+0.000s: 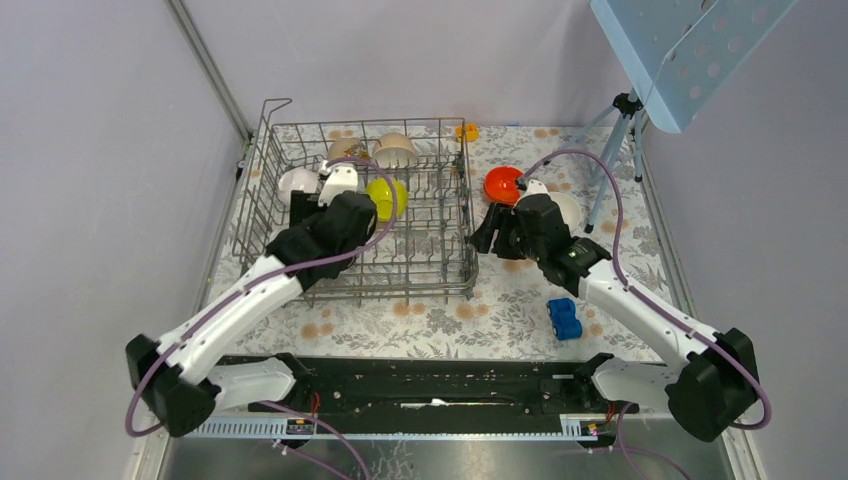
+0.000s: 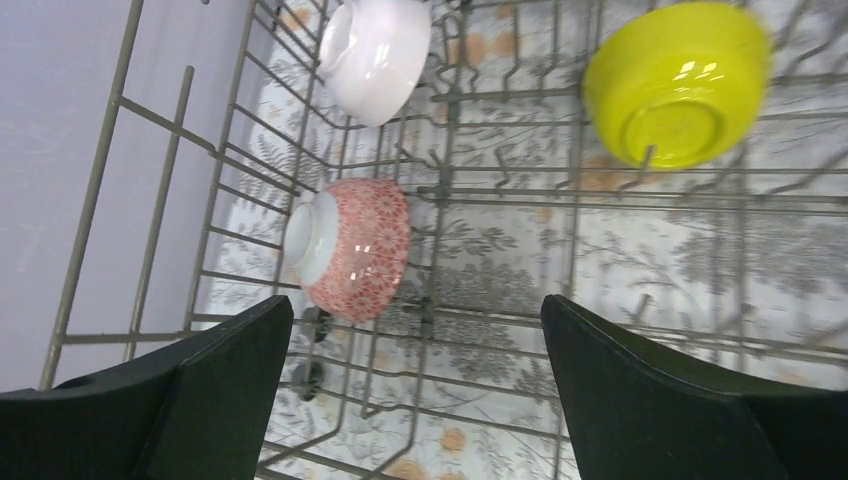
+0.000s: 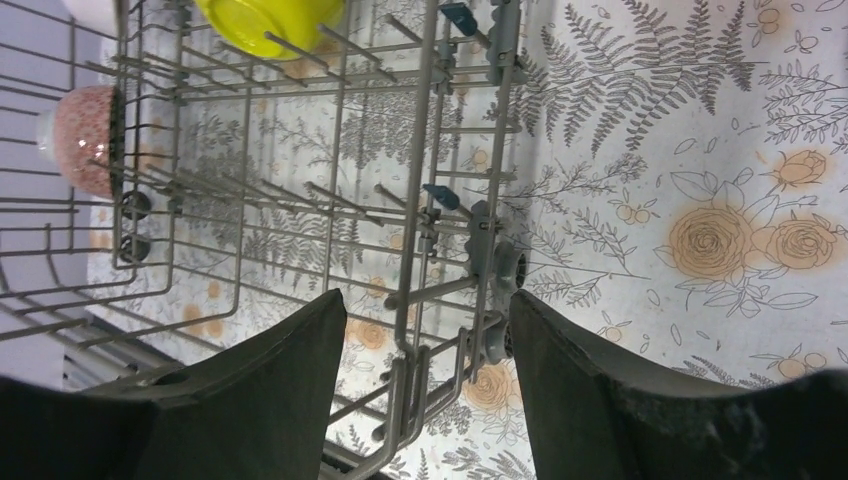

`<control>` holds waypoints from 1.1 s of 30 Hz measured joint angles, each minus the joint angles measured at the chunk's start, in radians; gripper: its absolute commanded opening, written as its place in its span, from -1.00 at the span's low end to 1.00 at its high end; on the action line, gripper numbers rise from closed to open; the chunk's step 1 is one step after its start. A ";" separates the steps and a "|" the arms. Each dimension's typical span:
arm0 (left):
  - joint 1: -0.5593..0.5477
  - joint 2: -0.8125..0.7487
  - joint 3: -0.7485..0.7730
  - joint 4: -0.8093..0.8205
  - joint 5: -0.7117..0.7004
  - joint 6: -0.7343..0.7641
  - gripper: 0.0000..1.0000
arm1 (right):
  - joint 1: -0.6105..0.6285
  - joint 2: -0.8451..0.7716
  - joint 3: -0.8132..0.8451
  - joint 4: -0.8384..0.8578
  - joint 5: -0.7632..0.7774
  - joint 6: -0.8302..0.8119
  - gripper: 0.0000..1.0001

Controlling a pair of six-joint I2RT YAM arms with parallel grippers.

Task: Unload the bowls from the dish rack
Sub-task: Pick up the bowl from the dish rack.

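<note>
Our left gripper (image 2: pixel 415 305) hangs above the dish rack (image 1: pixel 420 250), jaws spread wide and empty. The pink-speckled bowl (image 2: pixel 350 250) sits just beyond its left finger. That bowl lies on its side among the tines, white foot toward the rack's left wall, mouth facing right, so its axis runs across the rack. We judge this to be the reach for it. The next move calls for shifting left, lowering, and straddling the rim. Our right gripper (image 3: pixel 425 300), parted and empty, hovers at the rack's right wall, near an orange-red bowl (image 1: pixel 503 184) on the table.

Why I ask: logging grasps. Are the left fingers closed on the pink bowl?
No: the left fingers stand open, with the pink bowl apart in the dish rack.
</note>
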 measured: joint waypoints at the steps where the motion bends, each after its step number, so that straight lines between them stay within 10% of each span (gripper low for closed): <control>1: 0.021 0.039 0.010 0.002 -0.002 0.018 0.96 | 0.000 -0.012 -0.003 0.001 -0.009 0.000 0.36; 33: 0.381 0.514 0.032 0.166 0.094 0.191 0.64 | 0.000 -0.206 -0.234 0.106 -0.145 0.025 0.38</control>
